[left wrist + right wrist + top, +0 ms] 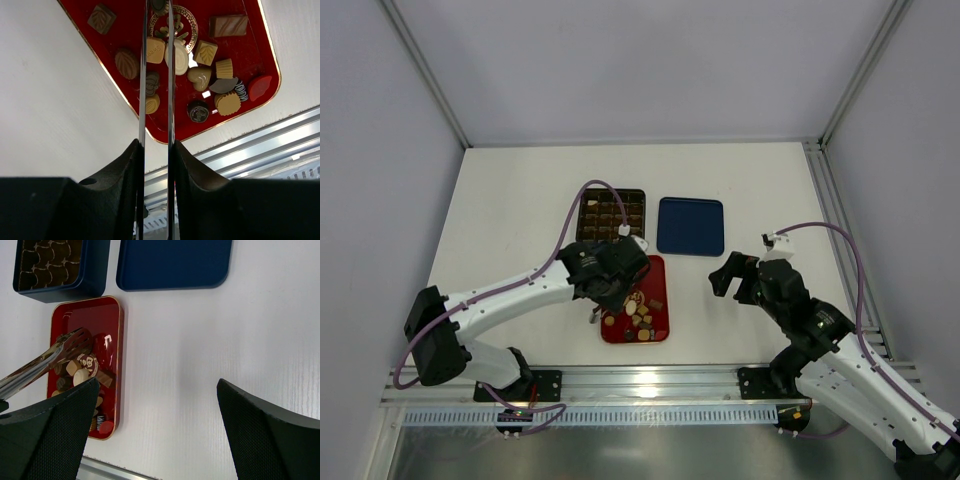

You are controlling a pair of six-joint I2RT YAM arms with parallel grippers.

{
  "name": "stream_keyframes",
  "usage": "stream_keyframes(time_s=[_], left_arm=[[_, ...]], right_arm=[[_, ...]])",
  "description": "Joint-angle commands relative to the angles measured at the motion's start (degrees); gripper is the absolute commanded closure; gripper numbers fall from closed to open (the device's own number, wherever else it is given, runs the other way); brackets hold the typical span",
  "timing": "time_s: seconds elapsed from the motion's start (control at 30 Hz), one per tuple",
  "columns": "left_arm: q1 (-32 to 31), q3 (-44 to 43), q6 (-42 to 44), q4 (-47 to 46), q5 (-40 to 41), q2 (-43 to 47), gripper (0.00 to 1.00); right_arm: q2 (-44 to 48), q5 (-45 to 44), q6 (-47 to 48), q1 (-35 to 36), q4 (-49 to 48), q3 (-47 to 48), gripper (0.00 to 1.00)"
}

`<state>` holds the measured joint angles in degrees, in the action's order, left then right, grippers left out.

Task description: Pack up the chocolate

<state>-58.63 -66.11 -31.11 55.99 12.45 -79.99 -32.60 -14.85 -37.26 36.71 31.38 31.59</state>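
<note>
Several small chocolates [638,315], tan, cream, dark brown and one red, lie in the near half of a flat red tray [657,275]. They also show in the left wrist view [200,77] and the right wrist view [82,372]. My left gripper [610,270] is shut on metal tongs [143,75], whose blades reach out over the tray [225,7]. The tongs' tips [75,340] are close together above the pieces, with something dark between them; I cannot tell if it is held. My right gripper [735,278] is open and empty over bare table right of the tray.
A dark brown gridded box [612,213] with square cells stands just behind the red tray. A flat blue lid [690,225] lies to its right. An aluminium rail [650,385] runs along the table's near edge.
</note>
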Motion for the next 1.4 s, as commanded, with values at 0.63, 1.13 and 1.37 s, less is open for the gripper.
stream_keyframes(time_s=[0.63,1.13,1.37], left_arm=[[-0.34,-2.19,0.17,0.70,-0.40,1.24,0.59],[-0.43,-1.22,0.18,2.20,-2.25,2.91,0.59],[-0.69,-0.69,0.35,1.32,-2.43,1.76,0.59]], right_arm=[[0.08,-0.97,-0.01,0.21,-1.58,0.40,0.00],[-0.01,-0.79,-0.36,0.21,-1.93,-0.13,0.00],[-0.10,-0.79,-0.45,0.21,-2.28,-0.57,0.00]])
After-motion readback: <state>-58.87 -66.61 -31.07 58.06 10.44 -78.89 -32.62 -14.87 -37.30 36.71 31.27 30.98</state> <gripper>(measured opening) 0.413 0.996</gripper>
